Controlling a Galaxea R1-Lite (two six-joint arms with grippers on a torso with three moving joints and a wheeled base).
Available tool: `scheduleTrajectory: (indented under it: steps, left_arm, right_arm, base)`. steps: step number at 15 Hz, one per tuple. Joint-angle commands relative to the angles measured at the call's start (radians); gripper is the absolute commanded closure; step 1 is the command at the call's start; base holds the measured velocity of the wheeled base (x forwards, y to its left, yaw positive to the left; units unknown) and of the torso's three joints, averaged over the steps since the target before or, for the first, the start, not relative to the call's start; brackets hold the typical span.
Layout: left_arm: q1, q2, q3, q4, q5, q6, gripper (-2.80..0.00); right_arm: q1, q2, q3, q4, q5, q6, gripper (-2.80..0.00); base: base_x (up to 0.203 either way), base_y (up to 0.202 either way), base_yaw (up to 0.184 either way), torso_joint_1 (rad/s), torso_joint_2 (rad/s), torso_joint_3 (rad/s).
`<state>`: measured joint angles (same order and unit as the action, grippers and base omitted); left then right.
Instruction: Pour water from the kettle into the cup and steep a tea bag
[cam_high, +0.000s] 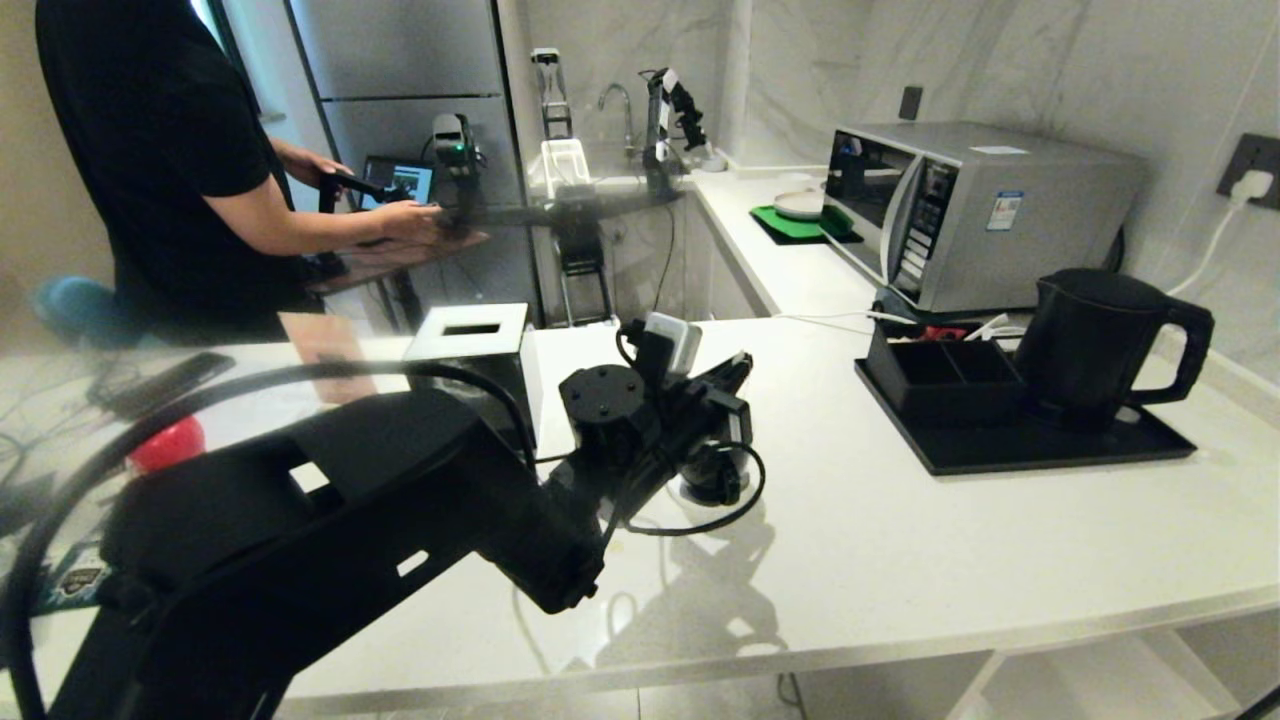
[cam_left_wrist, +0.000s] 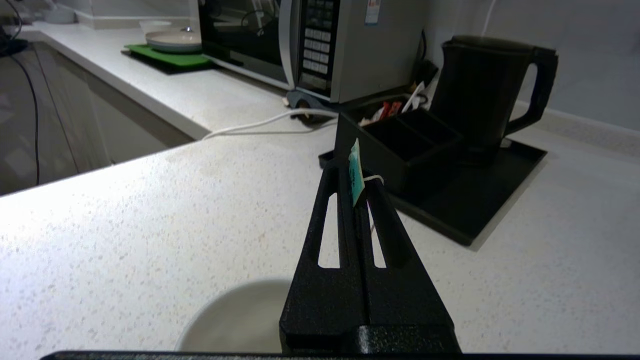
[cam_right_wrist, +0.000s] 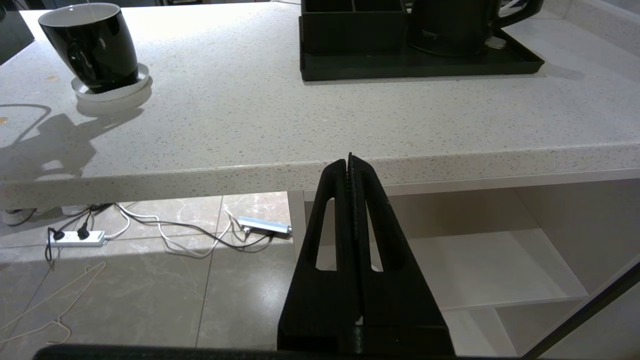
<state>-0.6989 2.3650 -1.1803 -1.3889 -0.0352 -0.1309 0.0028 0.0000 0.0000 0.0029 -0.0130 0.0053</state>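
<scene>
One kettle (cam_high: 1095, 345), one cup (cam_right_wrist: 92, 47), prob. one tea-bag tag (cam_left_wrist: 355, 173) in left gripper (cam_left_wrist: 356, 187).

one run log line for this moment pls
left claw: shut on tea bag tag, over cup | right claw: shut, empty, just past counter edge | kettle: on tray

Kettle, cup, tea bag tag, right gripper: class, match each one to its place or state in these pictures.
1 kettle
2 cup
3 tea bag tag
4 right gripper

a on a white coaster
b shut and empty, in front of the worktop
c on the black tray
d pinched in the left gripper

Pairs: 1-c, 2-a, 3-d, 4-b
</scene>
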Motion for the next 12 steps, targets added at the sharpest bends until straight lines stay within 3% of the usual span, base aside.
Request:
scheduleTrajectory:
  steps: [1, 12]
  left_arm:
    - [-0.001, -0.019, -0.009, -0.007, 0.000, -0.001, 0.00]
    - [0.004, -0.165, -0.002, 0.010, 0.000, 0.002, 0.00]
  right_arm:
    - [0.000, 0.000, 0.000, 0.000, -0.001, 0.000, 0.00]
    - [0.000, 0.003, 0.000, 0.000, 0.000, 0.000, 0.00]
  base:
    - [0.000, 0.000, 0.000, 0.000, 0.00, 0.000]
    - [0.000, 0.000, 0.000, 0.000, 0.00, 0.000]
